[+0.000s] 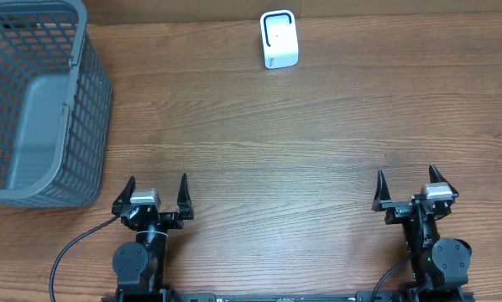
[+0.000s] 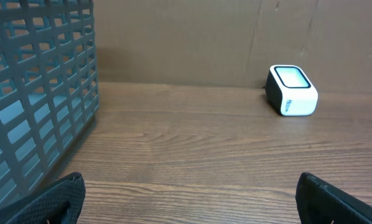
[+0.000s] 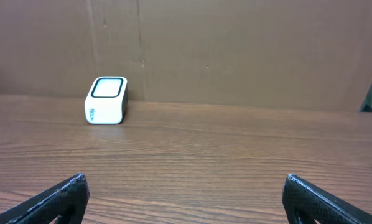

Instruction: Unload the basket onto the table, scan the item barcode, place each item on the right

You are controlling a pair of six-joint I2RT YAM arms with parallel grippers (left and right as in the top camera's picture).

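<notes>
Overhead, left hand and right hand are both sitting spread wide, holding nothing; scanner is standing well ahead, between them. No item is showing, so a blind reach is risking snagging the basket ahead-left of the left hand

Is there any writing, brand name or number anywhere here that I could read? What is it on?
White box: a small bluish mark on its front side, too small and blurred to read from any view.
Grey basket: no writing shows.
Wooden table: no writing shows.
So nothing here can be read.
</notes>
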